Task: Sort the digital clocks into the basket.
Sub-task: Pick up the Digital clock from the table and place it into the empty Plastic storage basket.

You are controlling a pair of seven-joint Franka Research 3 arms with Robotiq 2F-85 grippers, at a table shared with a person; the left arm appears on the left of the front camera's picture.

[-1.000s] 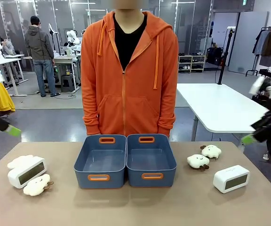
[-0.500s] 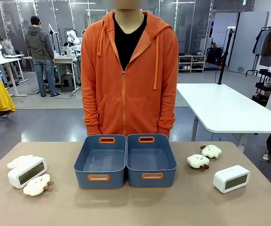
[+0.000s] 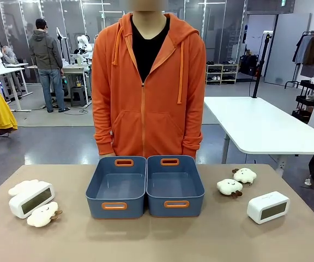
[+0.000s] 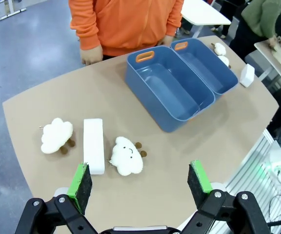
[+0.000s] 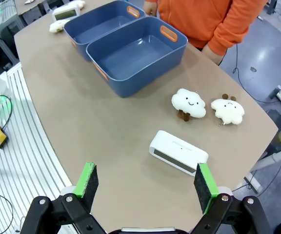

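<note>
No sorting is done yet: we see one clock [image 3: 31, 199] lower left, the other clock [image 3: 268, 207] lower right on the tabletop [image 3: 157, 240], baskets [image 3: 98, 208] empty at centre, left tool [image 4: 140, 178] and right tool [image 5: 146, 179] open.

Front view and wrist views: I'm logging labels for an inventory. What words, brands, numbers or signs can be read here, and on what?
No text can be read.
On the left digital clock and the right digital clock: dark screens, no digits or brand visible.
On the left basket and the right basket: no print visible.
On the green sign at the ceiling: too small to read.
</note>
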